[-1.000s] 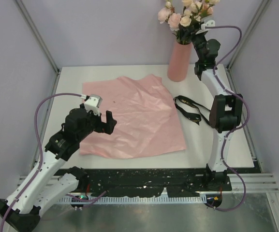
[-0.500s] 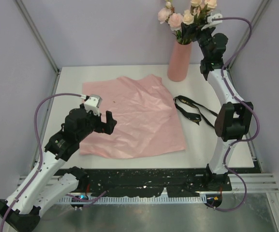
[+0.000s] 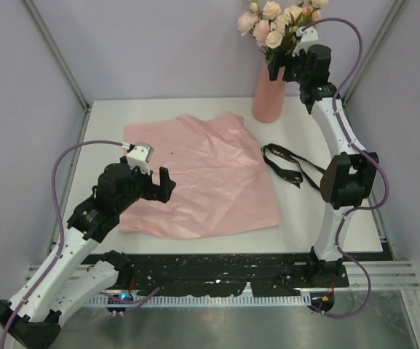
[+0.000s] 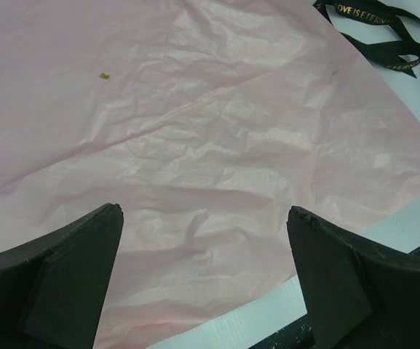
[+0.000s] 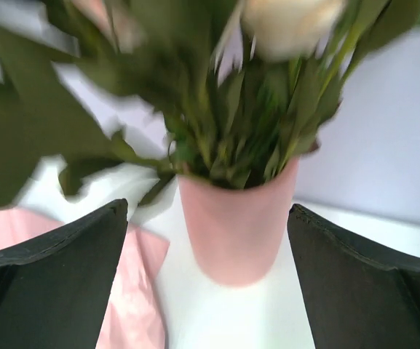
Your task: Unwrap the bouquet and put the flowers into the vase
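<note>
Top view: flowers (image 3: 274, 25) stand in the vase (image 3: 269, 98) at the far edge of the table (image 3: 108, 116), right of centre, heads up and stems down inside. So the bouquet is apart: pink paper sheet (image 3: 202, 182) lies flat mid-table and the black ribbon (image 3: 286, 163) lies loose just right of it, neither touching the vase. Right gripper (image 3: 284, 67) is up by the vase mouth, beside the leaves; can't tell from here if it touches them. Left gripper (image 3: 167, 185) hovers over the paper's near-left part. Left wrist view: fingers (image 4: 71, 283) spread wide w/ nothing between, only crumpled paper below and the ribbon at the top-right corner. Right wrist view: blurry, but jaws are wide apart; the vase (image 5: 239, 225) and green stems (image 5: 246, 138) show in the gap beyond the tips, no pad on either, so it holds nothing. Judgement: both parts of the task look done, unwrap and placing. What's left is prob. just pulling the right arm clear w/o snagging leaves or tipping the vase.
</note>
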Controlling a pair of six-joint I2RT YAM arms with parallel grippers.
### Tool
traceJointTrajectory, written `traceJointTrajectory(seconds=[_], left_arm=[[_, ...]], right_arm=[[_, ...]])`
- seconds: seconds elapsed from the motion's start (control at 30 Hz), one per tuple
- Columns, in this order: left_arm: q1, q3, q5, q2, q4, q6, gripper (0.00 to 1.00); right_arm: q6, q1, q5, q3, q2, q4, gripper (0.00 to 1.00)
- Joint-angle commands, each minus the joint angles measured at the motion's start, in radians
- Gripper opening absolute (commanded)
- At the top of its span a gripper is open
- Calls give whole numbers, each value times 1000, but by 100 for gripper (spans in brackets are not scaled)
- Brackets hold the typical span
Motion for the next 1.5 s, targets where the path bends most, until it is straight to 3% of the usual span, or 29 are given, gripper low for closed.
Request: traceJointTrajectory(seconds=[0.0,0.23,0.43,0.53,0.63,0.67,0.73,0.9,1.0,1.23,1.4,1.47], left_arm=[[-3,38,-6,-13,9,8,100],[-3,38,-6,-11,10,6,100],[-3,27,1,-27,13,3,99],[-1,21,1,-33,21,2,99],[-3,20,4,-28,27,3,99],[-1,21,7,-27,24,3,99],[-3,26,9,-20,21,6,99],[-3,26,-5,-16,15,12,100],[-3,20,-6,-14,19,14,100],[-3,27,-5,7,18,11,99],[-1,27,-10,16,18,11,99],[-1,27,-6,18,18,8,99]], right_arm=[[-20,18,52,-136,-101,-31,95],[-29,18,47,-297,-190,56,95],[-40,15,26,-445,-280,292,95],[-37,6,-11,-517,-304,447,100],[-24,4,-17,-562,-305,542,87],[-11,4,-14,-565,-301,592,74],[5,3,6,-554,-270,631,67],[61,4,-8,-451,-156,682,70],[77,4,-8,-390,-85,708,62],[72,4,9,-325,-1,685,21],[71,4,3,-393,-52,717,23],[69,4,10,-405,-86,693,44]])
